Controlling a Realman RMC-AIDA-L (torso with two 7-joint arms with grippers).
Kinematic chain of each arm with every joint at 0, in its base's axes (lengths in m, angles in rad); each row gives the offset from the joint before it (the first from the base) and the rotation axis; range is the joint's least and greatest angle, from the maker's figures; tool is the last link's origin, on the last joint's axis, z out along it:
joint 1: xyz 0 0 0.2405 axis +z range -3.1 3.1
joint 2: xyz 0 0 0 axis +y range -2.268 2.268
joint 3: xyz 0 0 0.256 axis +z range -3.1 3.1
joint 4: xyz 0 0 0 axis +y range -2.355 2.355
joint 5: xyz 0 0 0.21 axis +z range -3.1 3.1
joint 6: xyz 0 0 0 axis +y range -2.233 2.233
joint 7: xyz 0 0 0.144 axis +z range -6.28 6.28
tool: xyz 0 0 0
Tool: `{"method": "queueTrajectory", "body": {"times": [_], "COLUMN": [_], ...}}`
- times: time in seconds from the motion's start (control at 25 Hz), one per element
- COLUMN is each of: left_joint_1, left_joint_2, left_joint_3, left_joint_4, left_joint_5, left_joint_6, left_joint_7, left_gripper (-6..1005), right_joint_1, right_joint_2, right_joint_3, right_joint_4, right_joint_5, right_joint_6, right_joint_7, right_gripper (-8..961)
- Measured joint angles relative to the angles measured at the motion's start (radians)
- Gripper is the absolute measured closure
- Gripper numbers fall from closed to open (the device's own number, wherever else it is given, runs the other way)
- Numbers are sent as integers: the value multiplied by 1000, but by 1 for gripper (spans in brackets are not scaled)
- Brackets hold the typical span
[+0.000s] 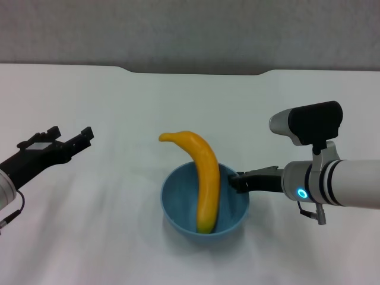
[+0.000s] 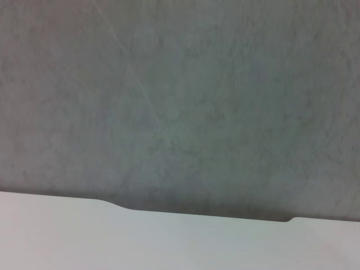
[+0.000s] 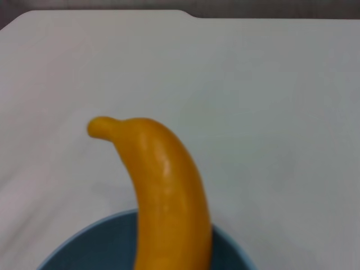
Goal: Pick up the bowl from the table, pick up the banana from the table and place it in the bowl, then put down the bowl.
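A plain white bench [image 1: 89, 237] meets a grey wall [image 2: 180, 84]. The bowl [image 1: 178, 208] rests on it, banana [image 1: 205, 178] propped inside; the right tool [image 1: 236, 181] grips its rim, the left tool [image 1: 74, 138] hangs released, well apart.

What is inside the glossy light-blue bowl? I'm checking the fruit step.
One curved yellow-orange banana stands in the light-blue bowl, its stem end leaning out over the far rim. The bowl floor beneath its lower end is hidden.

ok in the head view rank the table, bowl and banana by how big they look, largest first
1. The table, filling most of the view.
2. The bowl.
3. The banana, longer than the bowl is wide but far slimmer, so it covers less area.
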Motion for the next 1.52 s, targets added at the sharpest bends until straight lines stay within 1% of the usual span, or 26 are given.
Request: {"method": "queueTrajectory", "body": {"times": [0.16,0.4,0.44,0.48,0.52,0.56,0.6,0.72,0.76,0.8,0.84,0.88,0.92,0.96,1.0,1.04,1.08,1.12,1.16,1.28,1.32,1.4,1.44,1.48,1.52], "left_joint_1": [0,14,17,20,27,27,30,53,68,76,82,82,87,91,92,90,86,79,69,31,22,15,11,10,10], "left_joint_2": [0,0,0,0,0,0,0,-2,-5,-6,-6,-6,-6,-5,-5,-5,-6,-5,-5,0,0,-2,-6,-7,-7], "left_joint_3": [0,0,-2,-4,-9,-9,-10,-13,-13,-13,-13,-13,-15,-19,-25,-39,-49,-59,-67,-97,-106,-113,-112,-110,-110], "left_joint_4": [-1,-8,-10,-12,-18,-18,-21,-45,-52,-50,-43,-43,-31,-11,13,59,101,141,186,300,322,339,347,351,351], "left_joint_5": [0,-1,-2,-2,-2,-2,-2,-22,-58,-90,-130,-130,-172,-214,-258,-318,-361,-402,-438,-507,-511,-513,-514,-515,-515], "left_joint_6": [-1,-3,-4,-7,-12,-12,-16,-46,-71,-95,-123,-123,-152,-187,-226,-284,-329,-370,-407,-492,-501,-504,-500,-497,-497], "left_joint_7": [-1,-3,-3,-3,-1,-1,1,38,76,104,134,134,163,199,238,295,333,365,388,429,437,457,504,526,526], "left_gripper": [98,98,98,98,99,99,99,100,101,101,101,102,102,102,103,103,103,104,104,105,105,105,105,105,105], "right_joint_1": [-10,-49,-87,-87,-148,-148,-188,-314,-380,-380,-414,-440,-458,-486,-521,-521,-531,-549,-549,-568,-568,-552,-518,-518,-493], "right_joint_2": [0,-4,-4,-4,-4,-4,-4,-4,-4,-4,-5,-5,-5,-5,-6,-6,-6,-6,-6,-5,-5,-4,-4,-4,-3], "right_joint_3": [2,11,19,19,30,30,37,50,56,56,59,60,60,58,43,43,30,-8,-8,-104,-151,-235,-312,-312,-347], "right_joint_4": [1,53,107,107,191,191,242,393,455,455,482,499,509,513,501,501,490,452,452,353,296,186,63,63,-5], "right_joint_5": [0,-16,-54,-54,-123,-123,-161,-251,-271,-271,-274,-273,-272,-270,-270,-270,-270,-272,-272,-277,-278,-278,-279,-279,-279], "right_joint_6": [-18,-28,-35,-35,-48,-48,-59,-116,-154,-154,-177,-204,-226,-269,-377,-377,-434,-576,-576,-867,-1009,-1244,-1437,-1437,-1516], "right_joint_7": [0,-2,-3,-3,-4,-4,-4,-6,-27,-27,-51,-77,-94,-107,-111,-111,-111,-111,-111,-105,-90,-45,13,13,55], "right_gripper": [810,686,666,645,624,604,583,333,292,251,211,170,129,119,108,98,87,77,78,82,84,85,85,85,85]}}
